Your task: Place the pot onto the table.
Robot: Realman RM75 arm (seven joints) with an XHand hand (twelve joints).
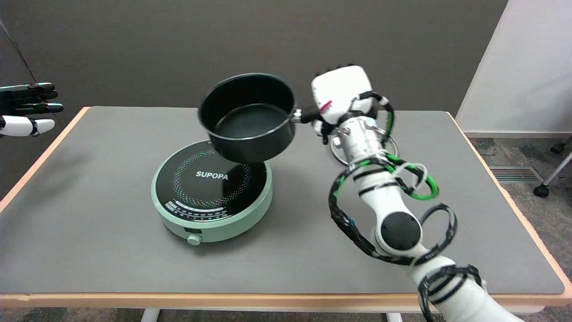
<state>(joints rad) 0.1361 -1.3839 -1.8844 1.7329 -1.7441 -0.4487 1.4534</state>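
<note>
The right hand (340, 96) holds the black pot (248, 117) by its short handle, its fingers wrapped around the grip so that only the back of the hand shows. The pot is in the air, clear of the round green hotplate (212, 190) and tilted a little, its open mouth turned toward the camera and its base hanging over the hotplate's far right edge. Nothing can be seen inside the pot. The step in hand, as I judge it, is the carry: the pot is lifted off the hotplate but not yet set down anywhere on the grey bench (89, 201). The next move calls for swinging the pot sideways until no part of its base hangs over the hotplate; bare bench surface lies to the right of the hotplate, beneath and in front of the arm, and that looks the shortest way. The pot should then be levelled so that its base meets the bench flat, lowered until it rests, and only then released. Since the grip is far out on the handle, the pot's weight may make it droop or twist, so a slow descent seems wise.
</note>
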